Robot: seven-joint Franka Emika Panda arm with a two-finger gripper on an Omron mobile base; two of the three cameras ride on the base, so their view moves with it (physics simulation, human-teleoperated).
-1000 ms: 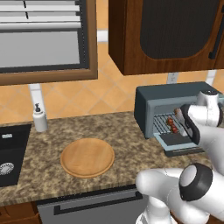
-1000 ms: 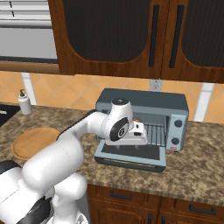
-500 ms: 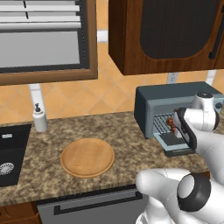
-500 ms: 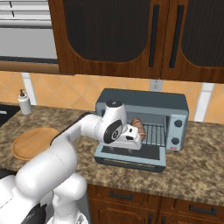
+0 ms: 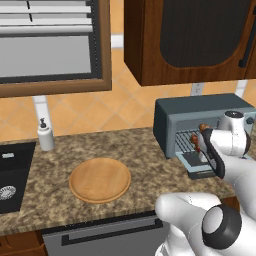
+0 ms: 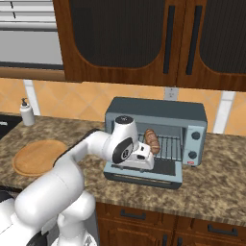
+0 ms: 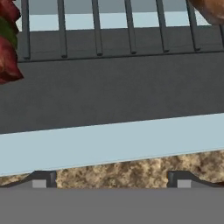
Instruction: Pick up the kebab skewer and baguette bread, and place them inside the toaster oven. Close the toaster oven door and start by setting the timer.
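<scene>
Gripper (image 7: 112, 179) fingers are spread wide with nothing between them, poised over the lowered toaster oven door (image 6: 144, 174). Baguette bread (image 6: 152, 140) and kebab skewer (image 5: 199, 140) are seen on the rack inside the toaster oven (image 6: 157, 132), set toward the counter's (image 6: 211, 185) back edge.

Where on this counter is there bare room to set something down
Bare granite lies between the soap bottle, the wooden plate and the toaster oven, and right of the oven in the right base view. It is crowded at the open toaster oven door, where the open gripper hangs.
</scene>
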